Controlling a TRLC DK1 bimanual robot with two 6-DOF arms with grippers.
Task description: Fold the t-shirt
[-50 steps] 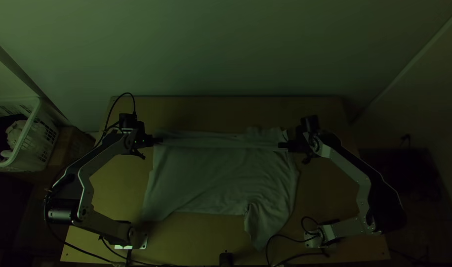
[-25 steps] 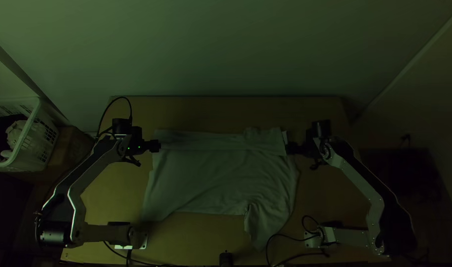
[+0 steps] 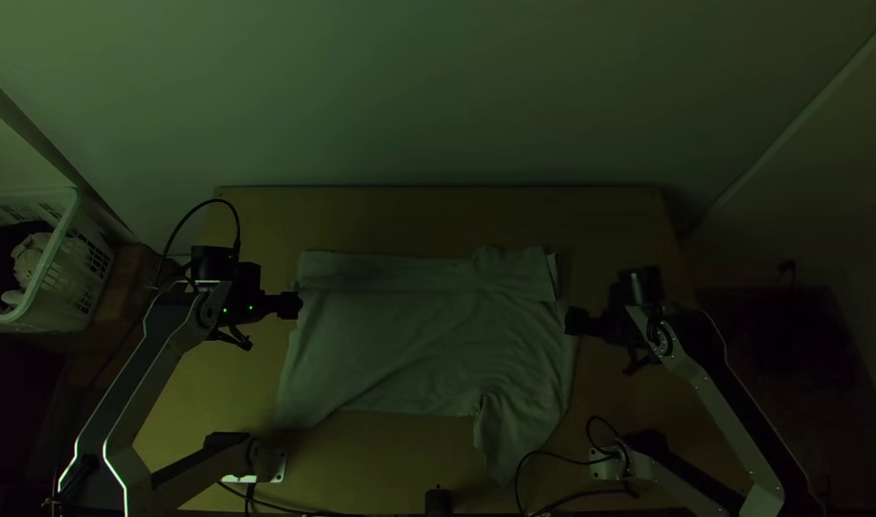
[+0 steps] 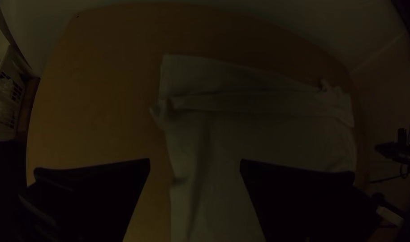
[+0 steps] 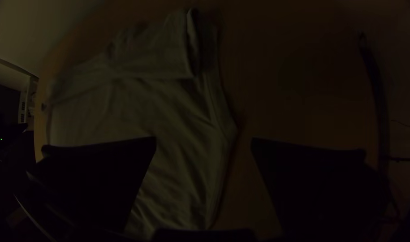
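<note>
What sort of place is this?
Probably a robot lab or workshop: two silver-grey jointed robot arms with black joints are mounted at a light wooden table, with a pale, partly folded t-shirt between them. A white slotted basket holding crumpled cloth suggests laundry-handling trials.

One t-shirt (image 3: 409,335), two grippers (image 3: 294,305), four fingers (image 4: 97,192), two arms (image 3: 143,383), one table (image 3: 438,215), one basket (image 3: 50,318).

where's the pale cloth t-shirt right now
In the top view, the pale cloth t-shirt lies across the middle of the light wooden table, between the left gripper and the right gripper.
</note>
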